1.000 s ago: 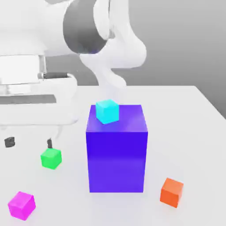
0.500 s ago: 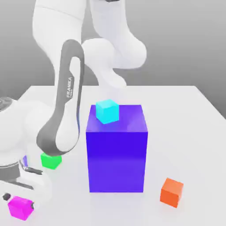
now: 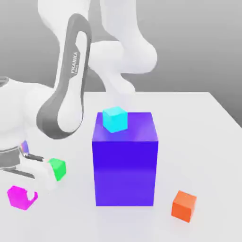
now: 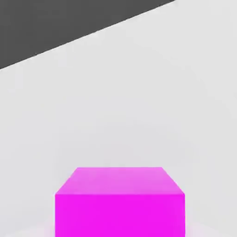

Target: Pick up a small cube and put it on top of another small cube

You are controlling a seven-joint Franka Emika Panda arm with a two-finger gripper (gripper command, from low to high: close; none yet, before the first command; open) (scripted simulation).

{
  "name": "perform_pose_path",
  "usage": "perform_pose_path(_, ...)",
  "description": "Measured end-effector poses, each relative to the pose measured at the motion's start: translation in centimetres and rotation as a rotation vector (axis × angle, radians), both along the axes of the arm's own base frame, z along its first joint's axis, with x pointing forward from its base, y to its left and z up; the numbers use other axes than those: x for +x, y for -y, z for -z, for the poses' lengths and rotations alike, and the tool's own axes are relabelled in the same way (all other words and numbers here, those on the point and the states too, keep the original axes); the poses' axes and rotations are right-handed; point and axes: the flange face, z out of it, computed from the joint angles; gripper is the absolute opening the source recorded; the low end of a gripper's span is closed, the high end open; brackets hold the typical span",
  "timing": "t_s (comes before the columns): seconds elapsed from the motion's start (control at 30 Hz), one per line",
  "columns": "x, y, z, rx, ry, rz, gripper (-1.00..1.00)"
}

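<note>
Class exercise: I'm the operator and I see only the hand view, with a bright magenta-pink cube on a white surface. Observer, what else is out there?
Observer: A big blue-purple block stands to the exterior view's right of the small bright magenta-pink cube.
Operator: Anything on it?
Observer: A small cyan cube sits on top, toward the exterior view's left.
Operator: Other loose cubes?
Observer: A small green cube lies near the gripper, and a small orange cube lies to the exterior view's right of the block.

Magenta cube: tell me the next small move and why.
Probably lift straight up. The hand is shut on the magenta cube, low by the table. The likely target, the cyan cube, sits high on the blue block, so height is needed before carrying it across, past the green cube.
</note>
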Motion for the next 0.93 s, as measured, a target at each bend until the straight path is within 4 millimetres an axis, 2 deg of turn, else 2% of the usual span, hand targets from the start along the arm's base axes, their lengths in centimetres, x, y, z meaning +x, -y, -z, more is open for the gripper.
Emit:
perform_pose_path(0.3,-8.1,-0.9,-2.7,0.019,0.014,0.111,-1.00)
perform_pose_path(0.53,-14.2,-2.7,-3.9,-0.038,-0.009,0.174,-1.00)
perform_pose_path(0.6,-15.2,-2.9,-3.3,-0.054,-0.017,0.188,-1.00)
perform_pose_path(0.8,-15.3,-3.1,1.4,-0.058,-0.019,0.186,-1.00)
perform_pose_path(0.83,-15.6,-3.0,2.2,-0.057,-0.019,0.193,1.00)
perform_pose_path(0.93,-15.2,-3.4,2.2,-0.057,-0.018,0.175,1.00)
